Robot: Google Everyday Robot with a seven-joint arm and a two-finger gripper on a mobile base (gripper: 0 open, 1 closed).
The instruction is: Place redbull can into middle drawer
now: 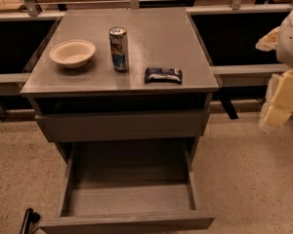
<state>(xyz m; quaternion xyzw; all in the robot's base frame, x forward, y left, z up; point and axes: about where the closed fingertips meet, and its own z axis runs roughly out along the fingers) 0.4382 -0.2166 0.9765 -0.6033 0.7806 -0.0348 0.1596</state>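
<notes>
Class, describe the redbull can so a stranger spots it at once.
On the grey cabinet's top, far from the gripper at the right edge, the redbull can stands between the white bowl and the dark snack packet. It alone is tall, slim, blue-silver.

redbull can (119, 48) glossy metal | cabinet top (161, 33) matt (smooth) | claw (29, 221) cream, right edge
</notes>
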